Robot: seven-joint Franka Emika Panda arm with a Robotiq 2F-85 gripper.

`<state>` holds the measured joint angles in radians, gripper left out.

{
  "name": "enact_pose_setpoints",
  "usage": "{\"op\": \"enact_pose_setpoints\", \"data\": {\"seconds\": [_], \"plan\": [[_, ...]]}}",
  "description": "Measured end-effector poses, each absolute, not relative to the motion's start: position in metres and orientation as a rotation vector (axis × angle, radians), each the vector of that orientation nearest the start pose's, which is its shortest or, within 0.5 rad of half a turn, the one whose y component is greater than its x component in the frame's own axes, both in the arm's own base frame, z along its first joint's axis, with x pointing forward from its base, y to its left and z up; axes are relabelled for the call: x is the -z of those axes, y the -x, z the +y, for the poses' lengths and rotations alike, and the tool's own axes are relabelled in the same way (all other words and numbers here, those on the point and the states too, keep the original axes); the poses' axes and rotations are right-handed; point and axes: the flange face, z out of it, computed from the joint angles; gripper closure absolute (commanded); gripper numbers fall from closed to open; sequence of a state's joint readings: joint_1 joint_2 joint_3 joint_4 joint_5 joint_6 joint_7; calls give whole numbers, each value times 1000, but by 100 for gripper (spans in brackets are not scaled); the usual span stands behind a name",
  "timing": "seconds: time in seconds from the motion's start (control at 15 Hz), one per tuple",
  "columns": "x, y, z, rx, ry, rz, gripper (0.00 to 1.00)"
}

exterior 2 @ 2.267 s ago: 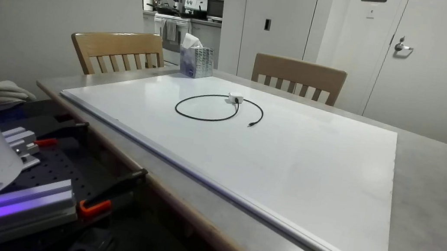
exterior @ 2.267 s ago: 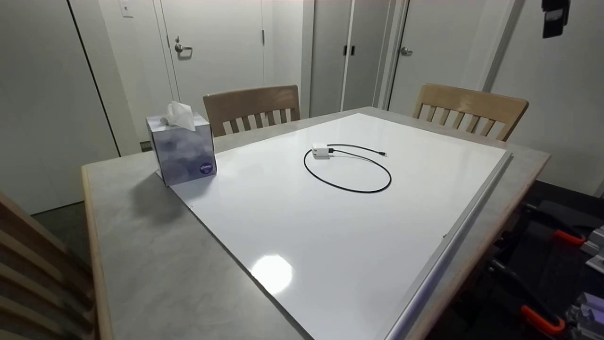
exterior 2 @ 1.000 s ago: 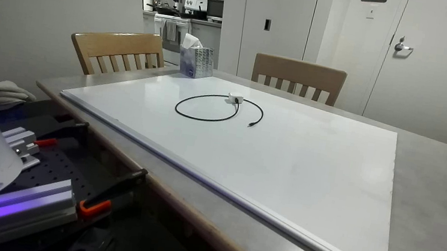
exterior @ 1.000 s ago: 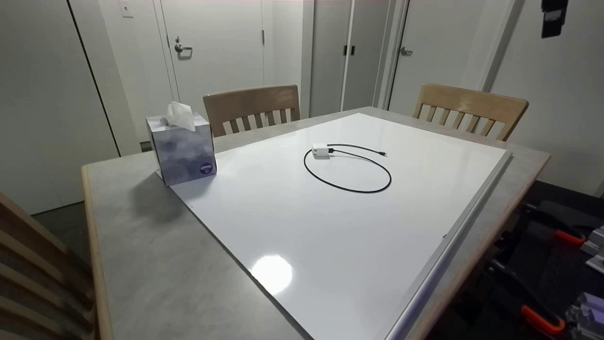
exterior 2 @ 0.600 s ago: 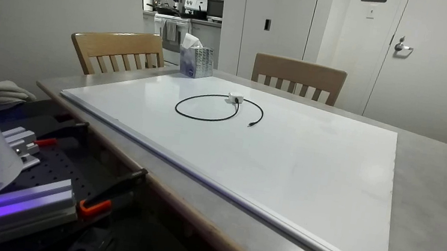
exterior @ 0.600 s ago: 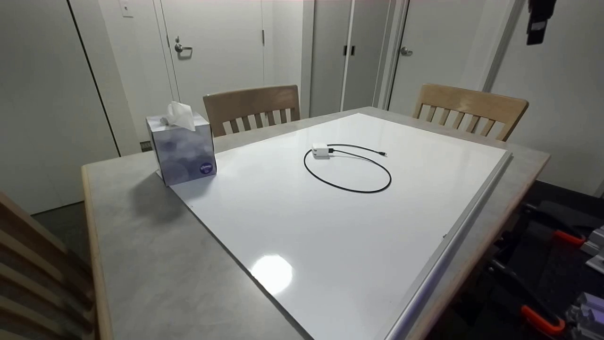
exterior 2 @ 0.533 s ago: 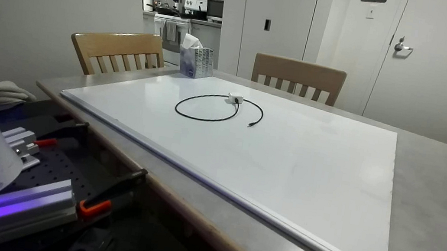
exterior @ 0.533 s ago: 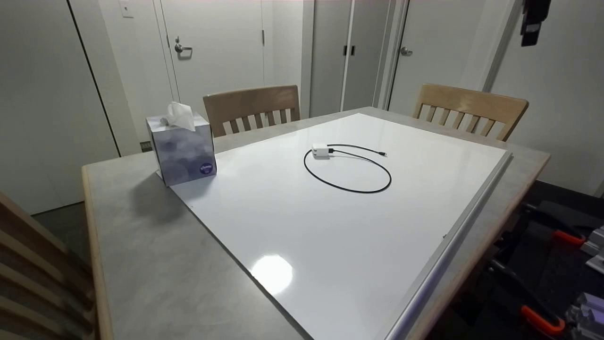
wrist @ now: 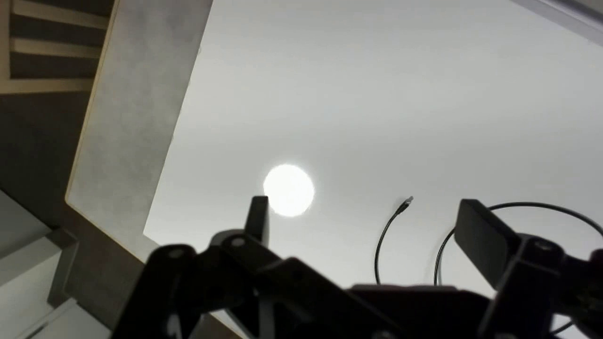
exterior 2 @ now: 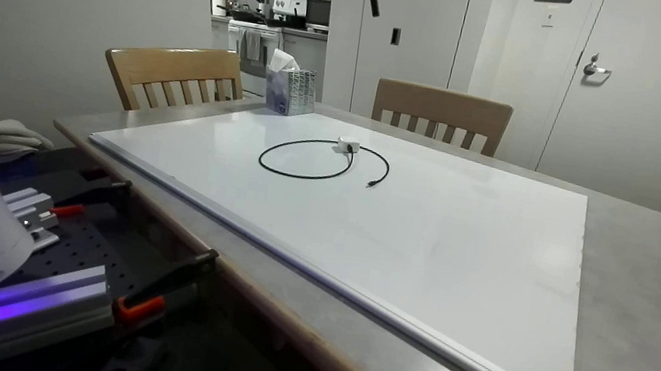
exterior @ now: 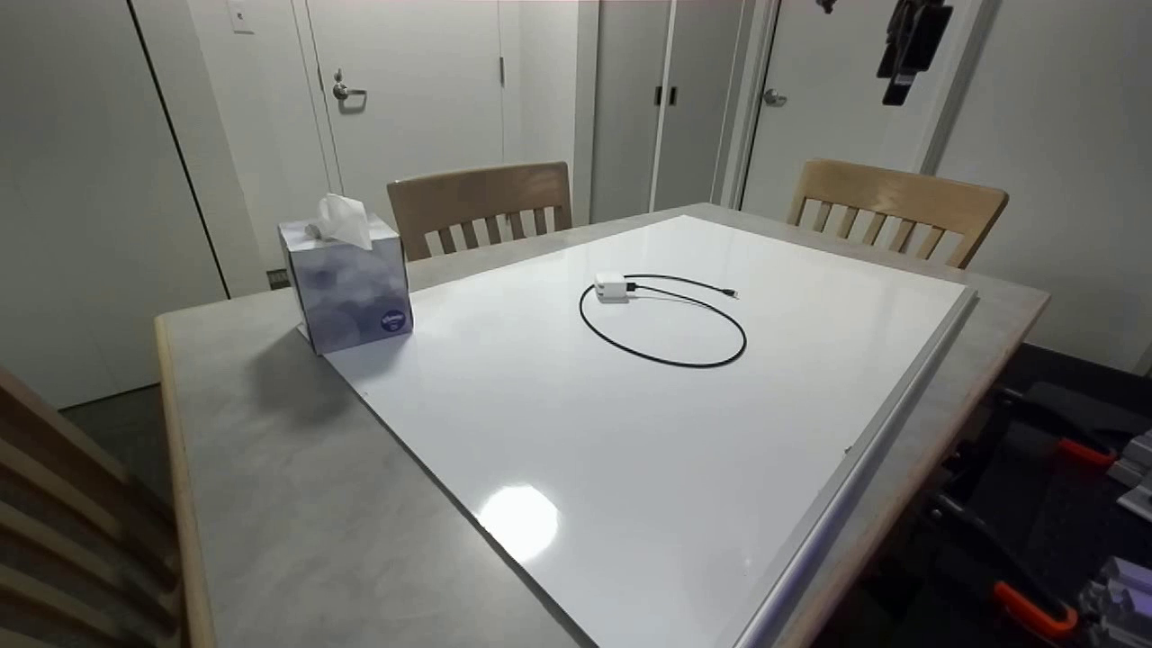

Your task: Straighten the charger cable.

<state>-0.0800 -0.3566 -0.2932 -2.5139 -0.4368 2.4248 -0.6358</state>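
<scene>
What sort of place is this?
Likely someone's home, perhaps a dining area: wooden chairs stand around a table, and a kitchen stove shows in the background of an exterior view.

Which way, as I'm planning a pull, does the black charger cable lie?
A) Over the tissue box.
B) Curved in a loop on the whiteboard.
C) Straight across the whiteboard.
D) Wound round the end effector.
B: both exterior views show the black charger cable bending round in a loop on the whiteboard.
</scene>
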Motion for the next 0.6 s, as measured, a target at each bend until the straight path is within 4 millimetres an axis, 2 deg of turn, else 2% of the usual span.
{"op": "enact_pose_setpoints", "data": {"seconds": [0.27,0.6], "plan": [[-407,-439,-167,418,3237,-950,0],[-385,-461,-152,595,3105,-948,0]]}}
